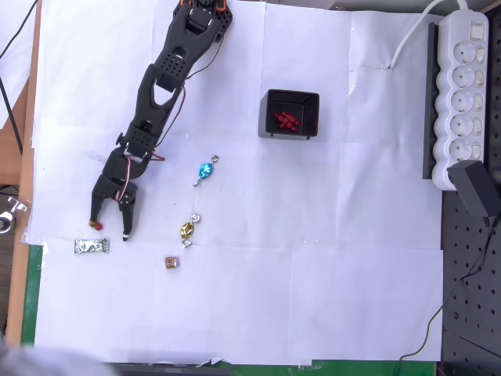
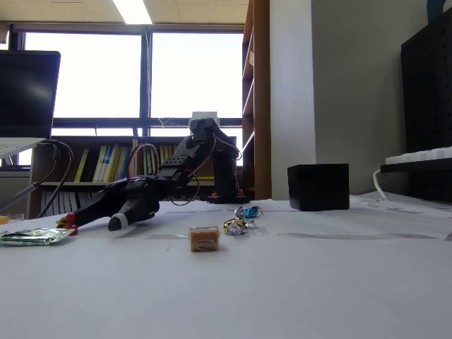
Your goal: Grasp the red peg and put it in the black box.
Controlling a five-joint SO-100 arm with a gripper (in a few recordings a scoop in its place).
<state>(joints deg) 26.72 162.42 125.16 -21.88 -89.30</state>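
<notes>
your gripper sits low over the white paper with its 2 fingers spread apart, nothing pinched between them. in the overhead view the red peg lies right at the tip of the finger on the picture's left, touching it or just beside it; you cannot tell which. the fixed view shows the same thing: the red peg down on the paper at the end of the gripper. just past the fingertips lies a silver-green wrapper. off to the gripper's side you have a gold candy, a blue candy and a small brown square candy. the black box is well away from the gripper, back toward the arm's base side, with red pieces already inside.
</notes>
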